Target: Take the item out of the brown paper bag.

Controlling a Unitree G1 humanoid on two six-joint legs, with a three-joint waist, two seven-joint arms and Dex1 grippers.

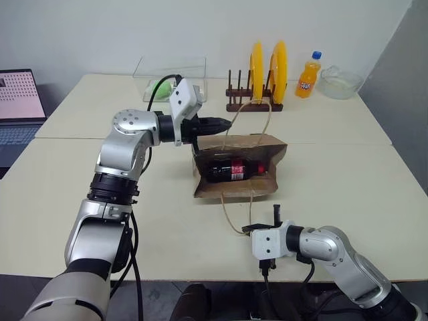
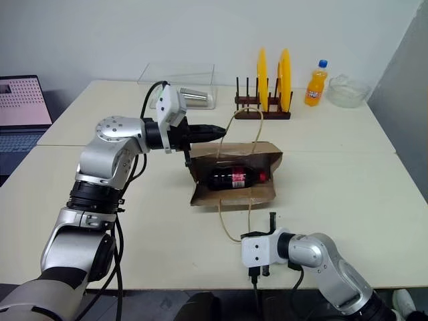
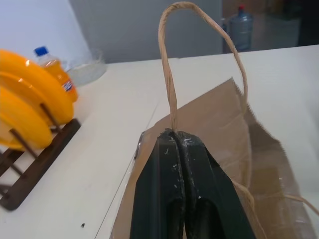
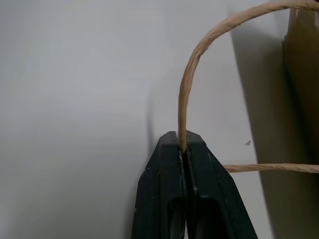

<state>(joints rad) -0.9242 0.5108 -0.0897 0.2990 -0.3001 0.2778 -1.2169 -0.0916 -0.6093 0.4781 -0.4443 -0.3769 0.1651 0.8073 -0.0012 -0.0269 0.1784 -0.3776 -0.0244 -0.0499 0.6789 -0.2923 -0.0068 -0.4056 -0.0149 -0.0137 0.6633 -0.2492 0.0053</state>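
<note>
— Inspector: State of your claws?
— My left gripper (image 1: pixel 226 124) pinched the brown paper bag (image 1: pixel 267 148)'s upper handle; my right gripper (image 1: pixel 275 212) clamped the lower one.
— Inspector: The item (image 1: pixel 231 170)?
— Inside the bag, below my left gripper.

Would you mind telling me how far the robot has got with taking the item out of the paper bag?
Done: the brown paper bag is held open, the left gripper shut on the upper handle, the right gripper shut on the lower handle.

In hand: both handles are pinched and the mouth gapes.

Left: the item lies inside the bag, gripped by neither gripper; it is not yet out on the table.
</note>
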